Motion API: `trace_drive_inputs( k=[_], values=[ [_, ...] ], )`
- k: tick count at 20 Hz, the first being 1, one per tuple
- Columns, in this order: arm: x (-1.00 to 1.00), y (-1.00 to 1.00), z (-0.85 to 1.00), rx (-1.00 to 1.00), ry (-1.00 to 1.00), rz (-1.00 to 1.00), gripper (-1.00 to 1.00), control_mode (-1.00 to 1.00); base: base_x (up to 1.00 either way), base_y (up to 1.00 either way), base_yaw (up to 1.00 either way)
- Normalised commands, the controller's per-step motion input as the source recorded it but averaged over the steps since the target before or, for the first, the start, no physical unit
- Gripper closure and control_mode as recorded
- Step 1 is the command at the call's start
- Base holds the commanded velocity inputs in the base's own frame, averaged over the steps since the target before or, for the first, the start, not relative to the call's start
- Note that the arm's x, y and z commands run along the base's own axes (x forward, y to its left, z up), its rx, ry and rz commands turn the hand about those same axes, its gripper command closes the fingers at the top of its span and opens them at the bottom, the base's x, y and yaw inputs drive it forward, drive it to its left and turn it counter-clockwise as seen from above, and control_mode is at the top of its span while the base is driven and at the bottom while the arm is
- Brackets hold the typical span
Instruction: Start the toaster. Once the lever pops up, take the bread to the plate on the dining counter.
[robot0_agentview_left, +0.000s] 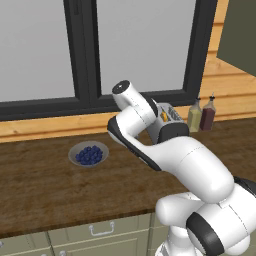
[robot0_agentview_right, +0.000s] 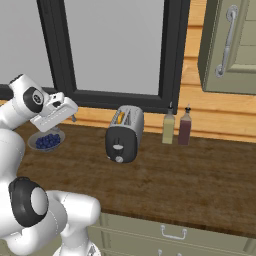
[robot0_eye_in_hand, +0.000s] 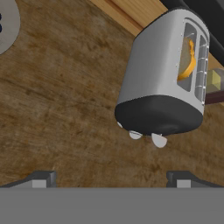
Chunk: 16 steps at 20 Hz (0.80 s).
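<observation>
In the left base view the arm hides most of the toaster (robot0_agentview_left: 170, 114), which stands on the worktop (robot0_agentview_left: 45, 185) past the wrist, with two bottles (robot0_agentview_left: 201, 115) just beside it and a bowl (robot0_agentview_left: 88, 154) of blueberries well off to the other side. In the right base view the gripper (robot0_agentview_right: 70, 114) hangs above the worktop, apart from the toaster, near the bowl. In the hand view the jaws stand wide and empty; the toaster lies ahead of them, untouched, with the bread (robot0_eye_in_hand: 189, 61) in one slot.
</observation>
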Motion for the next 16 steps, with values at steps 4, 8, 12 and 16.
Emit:
trace_drive_inputs(
  k=[4, 8, 12, 16],
  values=[
    [0.0, 0.0, 0.0, 0.0, 0.0, 0.0, -1.0, -1.0, 0.0, 0.0, 0.0],
    [0.0, 0.0, 0.0, 0.0, 0.0, 0.0, -1.0, -1.0, 0.0, 0.0, 0.0],
    [0.0, 0.0, 0.0, 0.0, 0.0, 0.0, -1.0, -1.0, 0.0, 0.0, 0.0],
    [0.0, 0.0, 0.0, 0.0, 0.0, 0.0, -1.0, -1.0, 0.0, 0.0, 0.0]
  ],
)
